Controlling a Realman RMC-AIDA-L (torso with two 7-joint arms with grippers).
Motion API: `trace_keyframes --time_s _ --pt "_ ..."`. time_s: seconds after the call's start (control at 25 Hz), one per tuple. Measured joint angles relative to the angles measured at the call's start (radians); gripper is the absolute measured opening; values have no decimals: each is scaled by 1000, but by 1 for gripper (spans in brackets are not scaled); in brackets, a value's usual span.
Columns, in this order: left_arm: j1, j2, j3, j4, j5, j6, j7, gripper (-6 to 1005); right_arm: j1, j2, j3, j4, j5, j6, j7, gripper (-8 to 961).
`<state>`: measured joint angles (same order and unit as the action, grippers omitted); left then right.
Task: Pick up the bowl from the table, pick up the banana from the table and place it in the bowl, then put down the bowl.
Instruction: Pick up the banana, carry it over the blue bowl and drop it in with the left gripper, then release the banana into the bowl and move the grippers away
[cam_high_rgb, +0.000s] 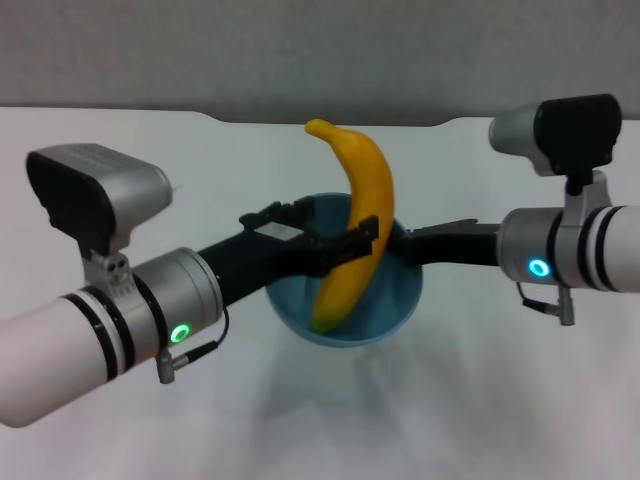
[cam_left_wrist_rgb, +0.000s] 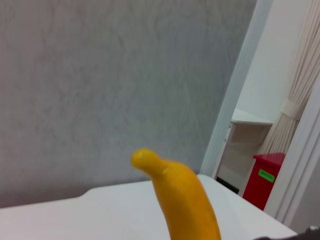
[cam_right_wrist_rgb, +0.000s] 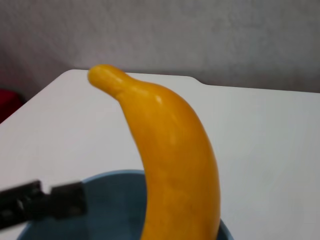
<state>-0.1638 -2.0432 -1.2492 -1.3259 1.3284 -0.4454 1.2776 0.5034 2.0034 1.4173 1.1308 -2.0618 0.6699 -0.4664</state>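
Left hand (cam_high_rgb: 345, 245) releasing banana (cam_high_rgb: 355, 225) upright, over bowl (cam_high_rgb: 385, 300)

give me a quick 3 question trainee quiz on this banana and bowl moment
1. True or false: the banana lies flat on the table.
2. Which gripper is releasing the banana? A) left gripper B) right gripper
3. Fill in: the banana's lower end sits inside the ____.

Key
1. False: it stands nearly upright, lower end in the bowl.
2. A: the left gripper is opening at its middle; the right gripper is at the bowl's rim on the robot's right.
3. bowl
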Motion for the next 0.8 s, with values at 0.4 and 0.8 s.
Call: trace_keyframes --time_s 0.4,0.8 --pt "79 9 -205 -30 11 13 26 916 82 -1 122 -101 -84 92 -7 42" --pt "135 8 -297 -23 67 43 40 915 343 0 280 -476 -28 84 -190 42"
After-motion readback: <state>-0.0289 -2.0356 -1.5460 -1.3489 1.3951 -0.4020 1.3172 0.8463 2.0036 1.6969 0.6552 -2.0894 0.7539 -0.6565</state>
